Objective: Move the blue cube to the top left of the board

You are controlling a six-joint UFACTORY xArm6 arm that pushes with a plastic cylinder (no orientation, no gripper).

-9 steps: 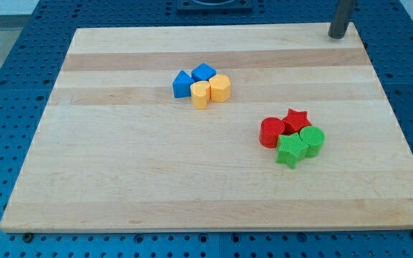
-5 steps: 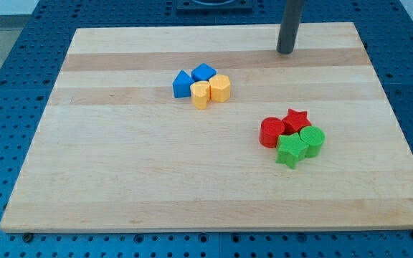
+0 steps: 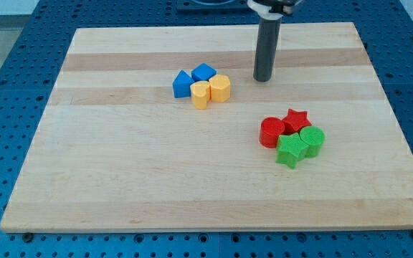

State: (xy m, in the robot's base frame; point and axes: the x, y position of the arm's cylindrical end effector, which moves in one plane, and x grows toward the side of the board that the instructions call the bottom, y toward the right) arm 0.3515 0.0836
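Observation:
The blue cube (image 3: 203, 72) sits on the wooden board (image 3: 120, 165) above the middle, at the top of a tight cluster. A blue triangular block (image 3: 183, 84) touches it on the left. A yellow heart-like block (image 3: 201, 94) and a yellow hexagonal block lie just below it. My tip (image 3: 263, 78) rests on the board to the right of this cluster, about 80 px from the blue cube, touching no block.
A second cluster lies at the right of the middle: a red cylinder (image 3: 272, 132), a red star (image 3: 295, 119), a green star (image 3: 291, 150) and a green cylinder (image 3: 312, 140). Blue perforated table surface (image 3: 6, 86) surrounds the board.
My tip has moved from the board's top right corner leftward and down, ending to the right of the blue and yellow cluster. No block has moved.

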